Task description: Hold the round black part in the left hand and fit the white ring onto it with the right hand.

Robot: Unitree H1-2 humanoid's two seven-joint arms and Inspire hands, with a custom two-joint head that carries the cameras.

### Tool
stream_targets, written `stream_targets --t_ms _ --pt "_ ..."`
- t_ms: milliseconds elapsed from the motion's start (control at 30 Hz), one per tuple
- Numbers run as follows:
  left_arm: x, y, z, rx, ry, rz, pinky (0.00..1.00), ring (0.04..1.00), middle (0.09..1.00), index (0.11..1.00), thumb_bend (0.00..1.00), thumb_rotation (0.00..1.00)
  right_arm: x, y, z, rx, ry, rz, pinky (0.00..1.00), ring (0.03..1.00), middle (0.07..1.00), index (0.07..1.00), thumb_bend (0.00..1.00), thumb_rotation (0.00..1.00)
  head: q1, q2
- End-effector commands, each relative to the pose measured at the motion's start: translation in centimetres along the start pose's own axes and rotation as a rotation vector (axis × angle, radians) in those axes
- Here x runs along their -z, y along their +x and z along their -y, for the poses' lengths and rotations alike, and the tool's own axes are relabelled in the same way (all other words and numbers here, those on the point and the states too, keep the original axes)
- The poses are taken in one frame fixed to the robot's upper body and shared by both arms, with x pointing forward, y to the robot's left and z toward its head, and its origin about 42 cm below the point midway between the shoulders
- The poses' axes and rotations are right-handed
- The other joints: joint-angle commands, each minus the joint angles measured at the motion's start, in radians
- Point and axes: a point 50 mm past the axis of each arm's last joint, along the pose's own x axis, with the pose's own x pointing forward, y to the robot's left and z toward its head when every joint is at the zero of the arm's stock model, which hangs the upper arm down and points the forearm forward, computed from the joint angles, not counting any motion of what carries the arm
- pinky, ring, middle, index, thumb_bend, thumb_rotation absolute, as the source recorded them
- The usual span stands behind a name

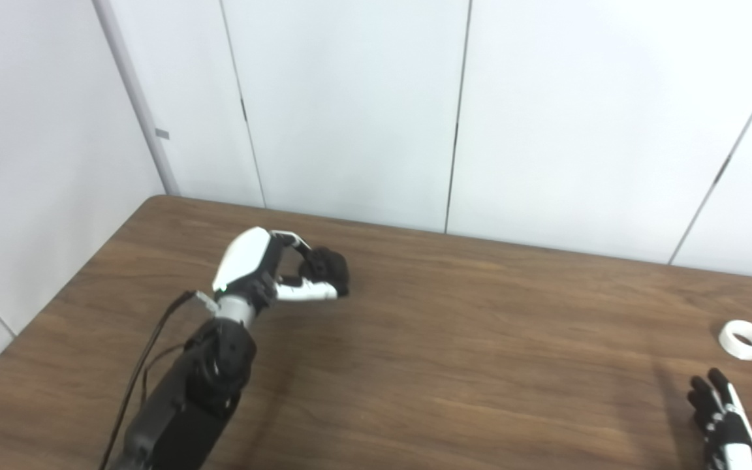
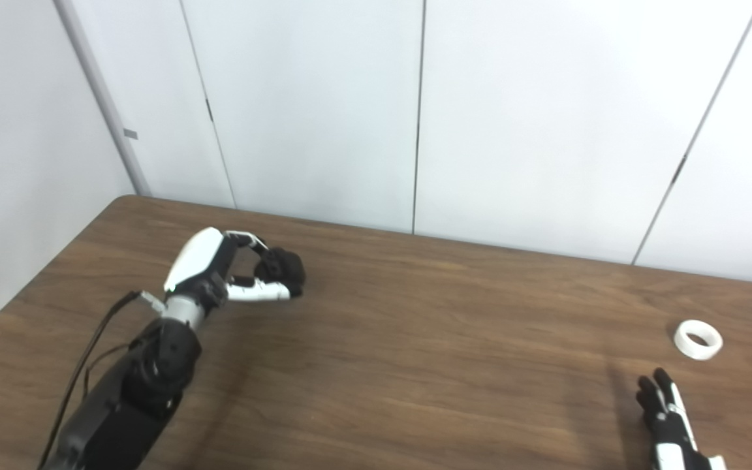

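Note:
My left hand is raised over the left part of the brown table. Its fingers and thumb are closed on the round black part, which sits at the fingertips; it also shows in the right eye view. The white ring lies flat on the table at the far right, also seen in the right eye view. My right hand comes in at the bottom right corner, a little short of the ring and not touching it. Its fingers are straight and apart, holding nothing.
White wall panels stand behind the table's far edge and along its left side. A black cable runs along my left forearm.

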Motion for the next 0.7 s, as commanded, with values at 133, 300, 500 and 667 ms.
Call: stream_targets --t_ms 133,300,500,667 --pt "-3.7 -1.8 0.6 -0.023 0.054 0.152 1.00 0.888 0.770 0.484 0.52 0.05 0.1 -0.4 -1.1 0.011 0.014 -0.014 1.00 0.954 0.944 0.978 0.46 1.00 -0.032 0.019" --pt "-5.3 -3.9 2.7 0.008 0.076 0.213 1.00 0.878 0.771 0.484 0.52 0.06 -0.5 -0.3 -1.5 0.017 0.012 -0.012 1.00 0.953 0.933 0.969 0.47 1.00 -0.068 0.036" --pt "-6.3 -6.4 5.2 0.024 0.055 0.252 1.00 0.878 0.772 0.483 0.52 0.06 -1.0 -0.2 -1.8 0.017 0.014 -0.009 1.00 0.957 0.929 0.969 0.47 1.00 -0.099 0.054" --pt "-7.1 -7.8 7.0 0.056 0.055 0.283 1.00 0.876 0.774 0.484 0.52 0.06 -1.2 -0.1 -1.9 0.015 -0.008 -0.009 1.00 0.950 0.922 0.967 0.47 1.00 -0.128 0.076"
